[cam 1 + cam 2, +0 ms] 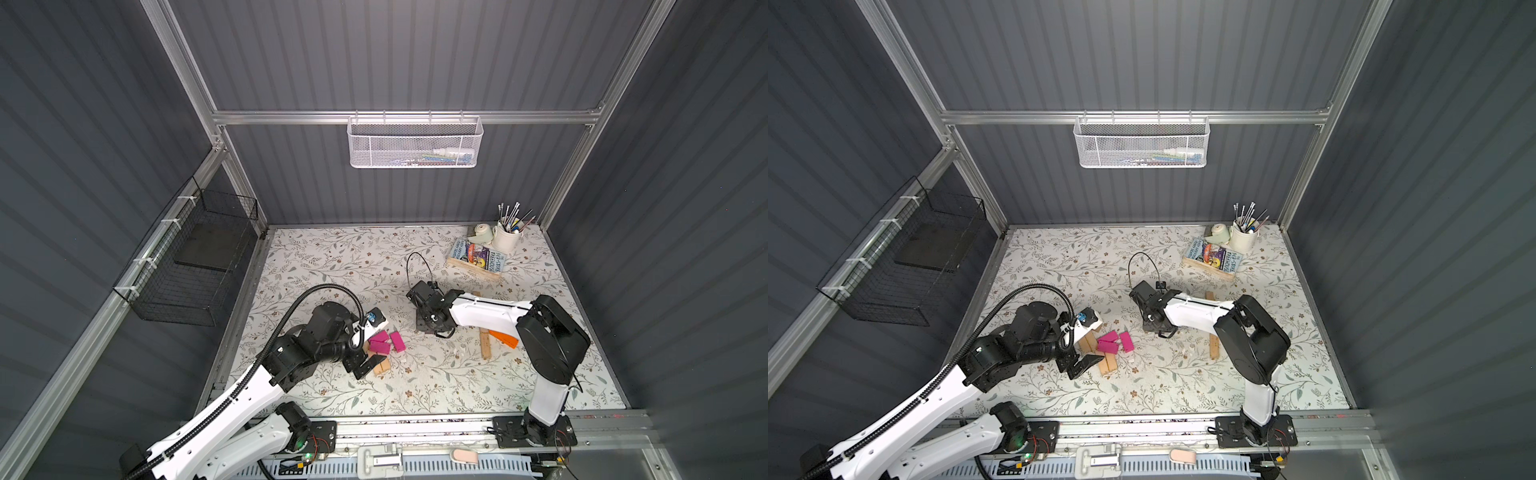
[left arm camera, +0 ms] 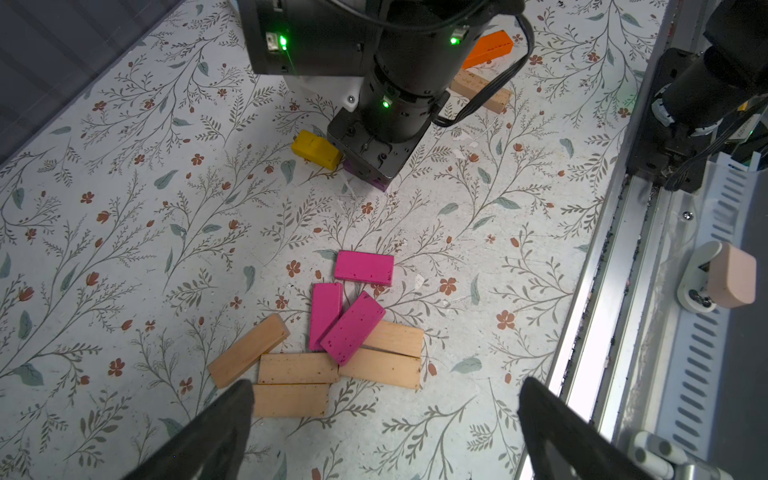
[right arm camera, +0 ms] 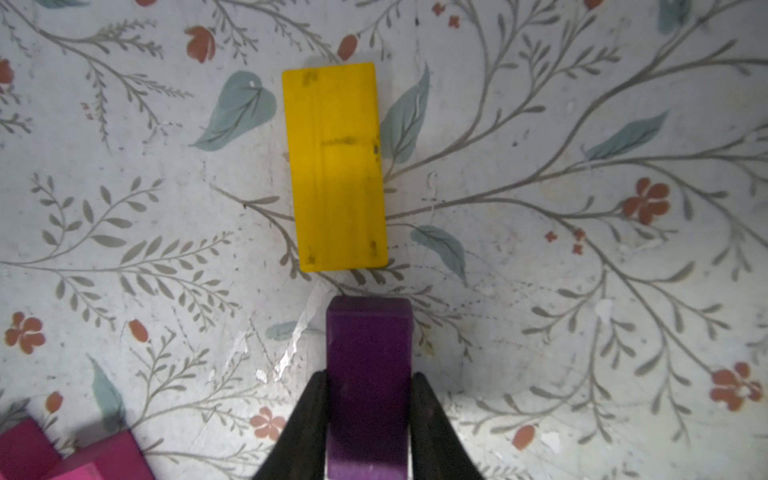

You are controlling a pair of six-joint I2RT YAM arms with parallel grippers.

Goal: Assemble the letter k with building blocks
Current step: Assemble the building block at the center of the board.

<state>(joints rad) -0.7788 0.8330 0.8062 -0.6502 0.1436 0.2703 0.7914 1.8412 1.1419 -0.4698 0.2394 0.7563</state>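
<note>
— Under your right wrist camera, what sits between the fingers?

— Your right gripper is clamped on the dark purple painted wooden block, one finger against each long side. The block lies flat on the floral-print tabletop. Just past its free end, roughly in line and parted by a narrow gap, lies the yellow painted wooden block.

— Can you check that from above?

— No. In both top views the right arm covers those two blocks. Your left wrist view gives you one end of the yellow block beside the gripper body and a purple sliver under it, but not the grip itself.

— And the left side?

— Your left gripper has its jaws wide apart and holds nothing. It hangs over the near edge of a cluster of five plain tan wooden blocks and three magenta painted wooden blocks. One magenta block lies slantwise on top of its neighbours.

— Any strays?

— In a top view you see the orange painted wooden block just beside a tan wooden bar, close to the right arm. In a top view a further tan wooden bar peeks out beyond the forearm.
</note>
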